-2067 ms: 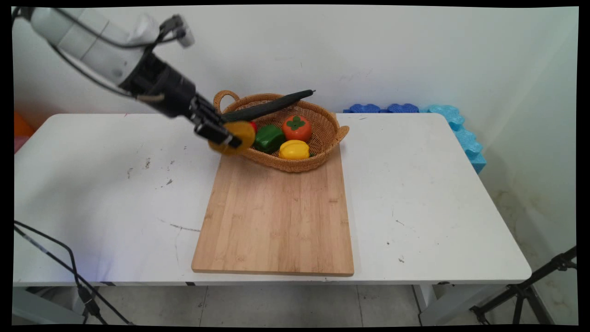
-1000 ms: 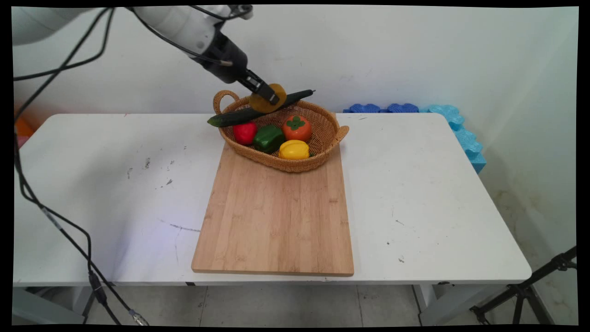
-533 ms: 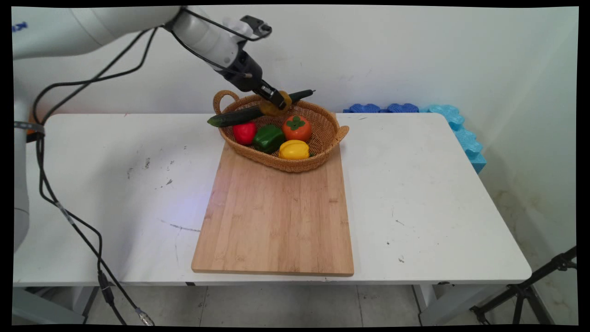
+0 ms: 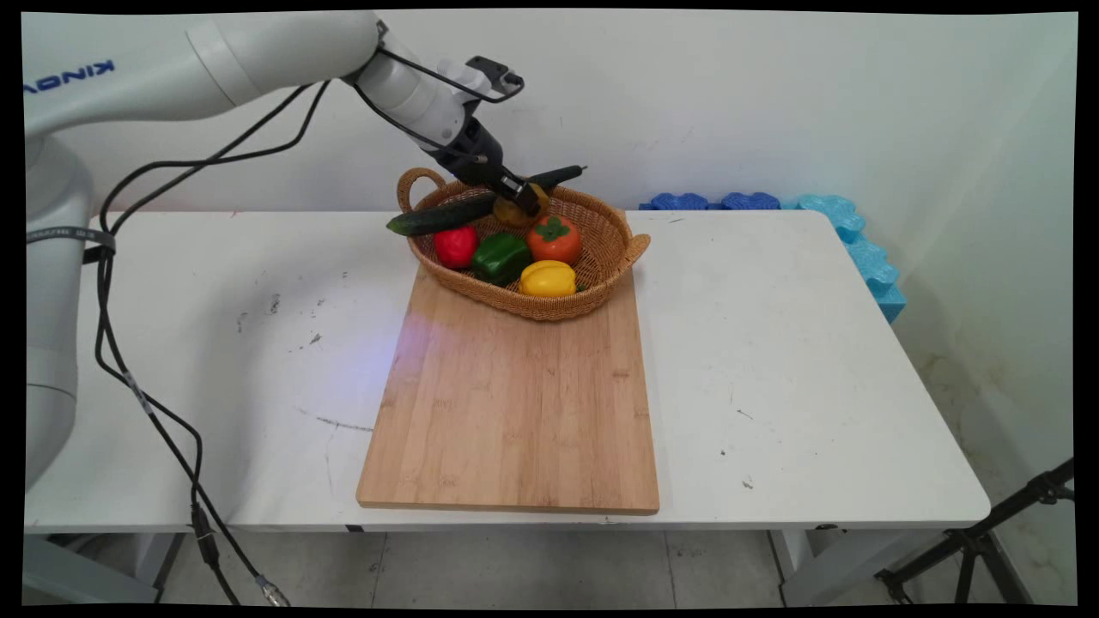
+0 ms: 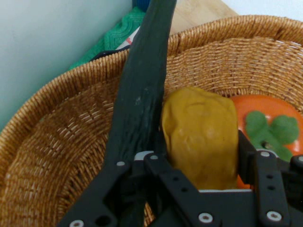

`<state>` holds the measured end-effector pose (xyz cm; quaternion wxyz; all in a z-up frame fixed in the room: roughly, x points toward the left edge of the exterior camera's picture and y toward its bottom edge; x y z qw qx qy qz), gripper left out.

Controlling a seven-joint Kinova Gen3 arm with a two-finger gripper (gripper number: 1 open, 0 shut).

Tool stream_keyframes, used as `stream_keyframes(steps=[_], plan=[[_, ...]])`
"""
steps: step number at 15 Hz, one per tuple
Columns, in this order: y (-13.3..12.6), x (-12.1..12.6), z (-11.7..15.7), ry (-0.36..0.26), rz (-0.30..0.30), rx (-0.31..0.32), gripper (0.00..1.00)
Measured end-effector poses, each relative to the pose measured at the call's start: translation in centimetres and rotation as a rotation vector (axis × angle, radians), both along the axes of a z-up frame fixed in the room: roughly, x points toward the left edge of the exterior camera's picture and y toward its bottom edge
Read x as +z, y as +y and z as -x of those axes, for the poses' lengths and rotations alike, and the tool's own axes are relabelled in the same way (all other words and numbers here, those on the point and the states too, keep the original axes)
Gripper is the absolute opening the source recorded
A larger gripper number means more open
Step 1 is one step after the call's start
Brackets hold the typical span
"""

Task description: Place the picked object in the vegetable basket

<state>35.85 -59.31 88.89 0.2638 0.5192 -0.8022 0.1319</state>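
My gripper [image 4: 520,199] [image 5: 201,163] is shut on a yellow-brown potato [image 4: 513,211] [image 5: 201,135] and holds it low inside the wicker basket [image 4: 614,245] [image 5: 61,137], at its back. A long dark cucumber [image 4: 446,213] [image 5: 142,90] lies across the basket's rim, right beside the potato. An orange persimmon [image 4: 554,239] [image 5: 270,123] sits just past the potato. A red fruit [image 4: 455,247], a green pepper [image 4: 502,256] and a yellow pepper [image 4: 548,278] lie nearer the basket's front.
The basket stands on the far end of a wooden cutting board [image 4: 515,403] on the white table [image 4: 798,360]. Blue foam pieces [image 4: 850,232] lie along the table's far right edge. Black cables [image 4: 129,378] hang down at the left.
The arm carried the potato from high on the left over the cucumber, then lowered it into the back of the basket beside the persimmon.
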Motion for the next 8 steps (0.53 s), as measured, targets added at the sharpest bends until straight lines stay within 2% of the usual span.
stream_keyframes(steps=[3,4,8], plan=[[-0.42,-0.69,0.25,-0.001,-0.003,0.001,0.0],[-0.54,-0.91,0.38,-0.001,-0.003,0.001,1.0],[-0.8,-1.18,0.86,0.004,0.005,-0.009,1.0]])
